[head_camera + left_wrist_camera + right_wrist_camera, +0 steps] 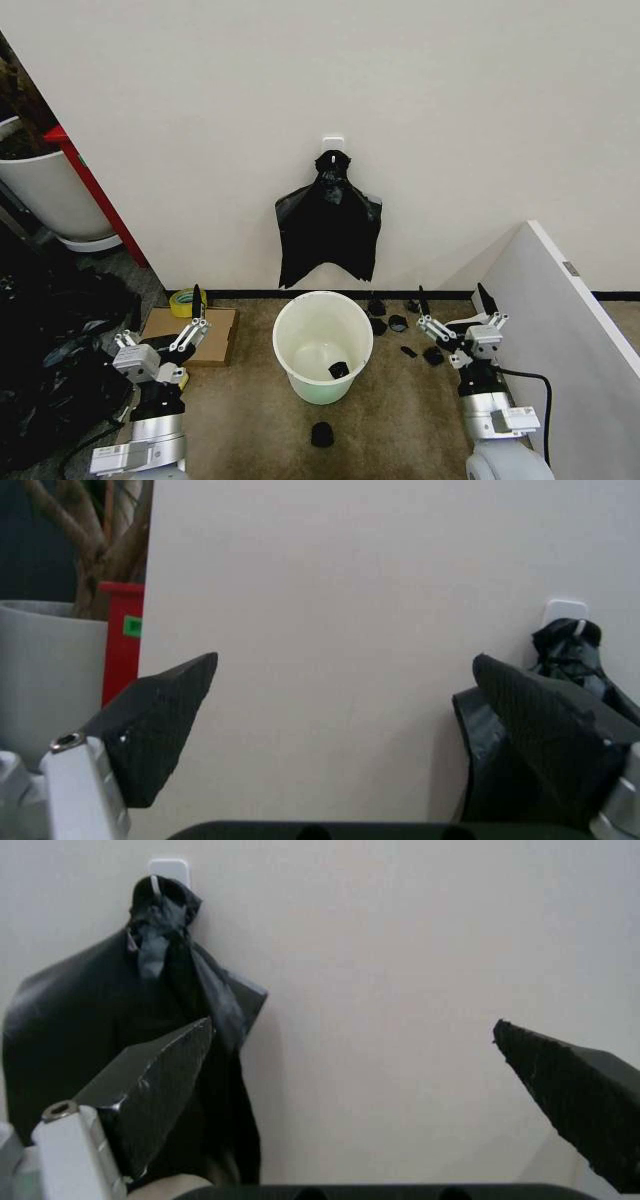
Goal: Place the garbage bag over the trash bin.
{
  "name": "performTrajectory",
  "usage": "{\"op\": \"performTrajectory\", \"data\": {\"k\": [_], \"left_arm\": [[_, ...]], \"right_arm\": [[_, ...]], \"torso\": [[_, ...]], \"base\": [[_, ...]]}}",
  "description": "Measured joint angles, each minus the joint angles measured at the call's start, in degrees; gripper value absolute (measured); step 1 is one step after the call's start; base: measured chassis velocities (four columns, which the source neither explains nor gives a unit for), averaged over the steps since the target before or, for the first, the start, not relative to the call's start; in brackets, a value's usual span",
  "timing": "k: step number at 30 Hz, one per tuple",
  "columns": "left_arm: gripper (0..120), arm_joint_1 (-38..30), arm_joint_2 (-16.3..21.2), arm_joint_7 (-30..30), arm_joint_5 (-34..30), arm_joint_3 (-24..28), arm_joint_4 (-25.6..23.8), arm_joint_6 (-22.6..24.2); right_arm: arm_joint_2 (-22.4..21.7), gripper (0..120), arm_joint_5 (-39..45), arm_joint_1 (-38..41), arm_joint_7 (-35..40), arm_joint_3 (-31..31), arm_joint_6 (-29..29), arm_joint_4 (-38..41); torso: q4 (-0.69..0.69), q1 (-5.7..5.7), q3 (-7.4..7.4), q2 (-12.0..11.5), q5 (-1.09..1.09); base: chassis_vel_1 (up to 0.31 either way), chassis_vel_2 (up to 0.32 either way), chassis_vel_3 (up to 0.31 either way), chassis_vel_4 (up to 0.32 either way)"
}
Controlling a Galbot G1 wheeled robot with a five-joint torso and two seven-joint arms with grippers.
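The trash bin (290,372), round and white, stands open on the brown carpet in the middle of the head view, just before the wall. A small black scrap (339,369) lies inside it. The garbage bag hangs from the wall hook behind the bin. My left gripper (165,315) is raised high at the bin's left, open and holding nothing; in its wrist view (345,660) it faces the wall. My right gripper (452,296) is raised high at the bin's right, also open and holding nothing, and faces the wall too (350,1022).
A flat black bag (328,225) hangs from a white wall hook (334,143) behind the bin. Black plastic sheeting (50,350) is heaped at the left, beside cardboard (215,335) and a tape roll (182,300). Small black pieces (322,434) dot the carpet. A white panel (560,320) stands right, a planter (50,190) far left.
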Motion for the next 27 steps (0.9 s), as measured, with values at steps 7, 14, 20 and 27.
{"op": "performTrajectory", "data": {"k": [7,14,20,27], "left_arm": [[100,2.0,0.0,0.6,2.1,-1.1,0.1,0.0],[100,3.6,-1.4,0.6,2.5,-1.6,-1.2,-0.5],[100,4.1,-2.4,-0.4,2.8,-2.2,-1.8,-1.1],[100,4.5,-4.2,-1.4,2.9,-2.3,-2.5,-1.1]], "right_arm": [[-2.7,100,13.0,6.0,5.3,-6.9,-7.9,0.7],[-0.7,100,44.5,20.4,5.8,-15.6,-12.8,-2.8],[3.8,100,54.9,29.1,6.2,-18.1,-13.3,-8.6],[8.9,100,59.5,36.3,5.2,-18.6,-12.8,-17.9]], "torso": [[0.01,0.00,0.00,0.0,-0.01],[0.01,0.00,0.00,0.0,-0.02],[0.01,0.00,0.01,0.0,-0.02],[0.00,0.00,0.01,0.0,-0.02]], "base": [[0.000,0.000,0.000,0.000],[0.000,0.000,0.000,0.000],[0.000,0.000,0.000,0.000],[0.000,0.000,0.000,0.000]]}}
